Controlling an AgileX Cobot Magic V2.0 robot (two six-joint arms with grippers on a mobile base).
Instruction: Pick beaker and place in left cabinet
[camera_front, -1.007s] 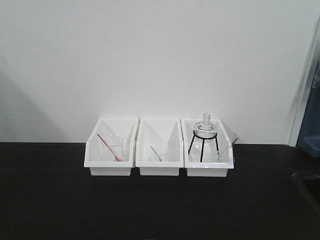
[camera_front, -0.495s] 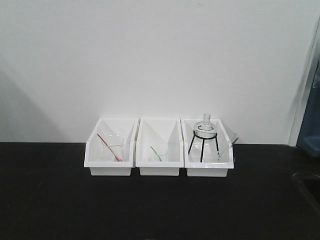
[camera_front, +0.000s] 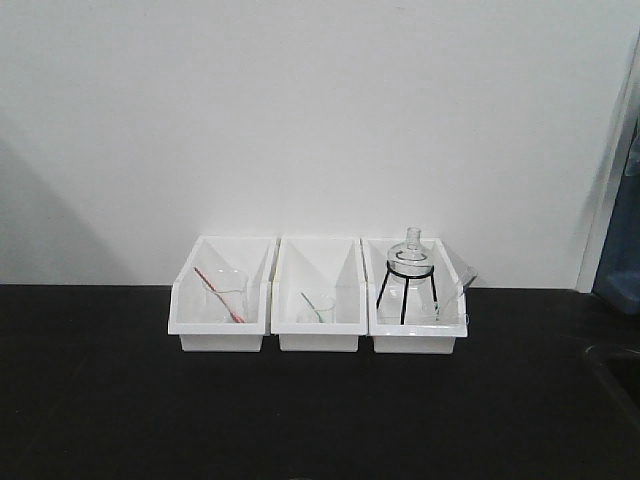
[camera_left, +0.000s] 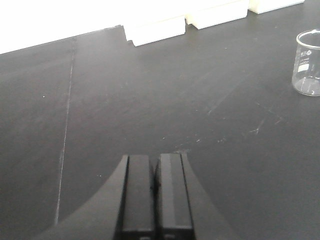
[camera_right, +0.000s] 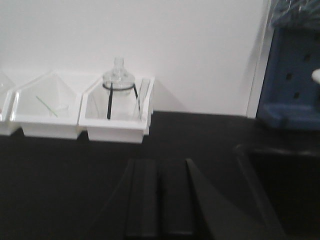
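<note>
The beaker (camera_left: 307, 62), a small clear glass cylinder with faint printed marks, stands upright on the black table at the right edge of the left wrist view. It does not show in the front or right wrist views. My left gripper (camera_left: 154, 165) is shut and empty, low over the table, well left of and nearer than the beaker. My right gripper (camera_right: 159, 170) is shut and empty above the black table, in front of the white bins. The left cabinet is out of view.
Three white bins (camera_front: 318, 295) stand in a row against the white wall. The left one holds a beaker with a red rod (camera_front: 222, 293), the right one a round flask on a black tripod (camera_front: 410, 272). A blue rack (camera_right: 295, 75) and a dark sink edge (camera_right: 250, 150) are at right.
</note>
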